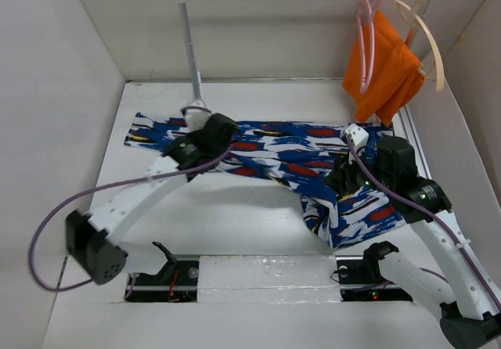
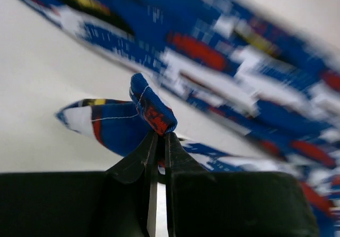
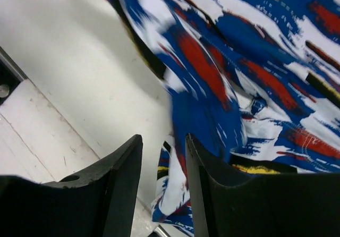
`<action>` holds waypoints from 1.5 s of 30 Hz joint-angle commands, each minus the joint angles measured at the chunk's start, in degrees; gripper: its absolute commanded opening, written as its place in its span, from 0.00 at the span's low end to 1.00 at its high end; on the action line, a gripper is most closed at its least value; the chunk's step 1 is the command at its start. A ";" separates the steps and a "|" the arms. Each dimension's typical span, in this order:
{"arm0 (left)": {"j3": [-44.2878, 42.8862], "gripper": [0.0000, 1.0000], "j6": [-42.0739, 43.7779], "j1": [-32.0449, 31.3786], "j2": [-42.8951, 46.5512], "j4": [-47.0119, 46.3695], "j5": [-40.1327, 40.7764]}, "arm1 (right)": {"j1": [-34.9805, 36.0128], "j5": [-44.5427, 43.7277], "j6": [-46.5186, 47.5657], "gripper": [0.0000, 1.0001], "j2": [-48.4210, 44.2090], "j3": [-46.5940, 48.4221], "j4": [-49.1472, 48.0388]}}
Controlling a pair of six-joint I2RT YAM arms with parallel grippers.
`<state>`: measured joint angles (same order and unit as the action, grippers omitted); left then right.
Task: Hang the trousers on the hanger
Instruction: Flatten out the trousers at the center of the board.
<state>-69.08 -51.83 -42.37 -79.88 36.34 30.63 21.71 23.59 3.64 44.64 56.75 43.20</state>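
At mid-worktop, grasping stage: left gripper (image 2: 161,136) pinches the trousers (image 1: 290,157); right gripper (image 3: 163,146) gapes and should probably close next, then lift.

L arm (image 1: 133,196): elbow out low at near-left, forearm angled fwd & inward, wrist tipped down. L gripper (image 2: 160,135) pinched tight, fingertips nearly touching, w/ a fold of the trousers (image 2: 153,108) clamped at the tips. R arm (image 1: 442,235): elbow low at near-right, forearm running fwd & inward, wrist pitched down. R gripper (image 3: 163,141): fingers (image 3: 125,168) apart w/ a narrow gap between, tips pointing down.
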 commanded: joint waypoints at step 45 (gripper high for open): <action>-2.83 0.16 -12.85 27.96 56.67 28.44 21.23 | 0.17 7.26 4.63 0.62 13.98 -14.65 -8.57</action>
<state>-73.71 -65.32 -14.59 -23.07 64.51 49.82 21.71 30.37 8.95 58.11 42.48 38.72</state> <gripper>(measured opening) 0.155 0.622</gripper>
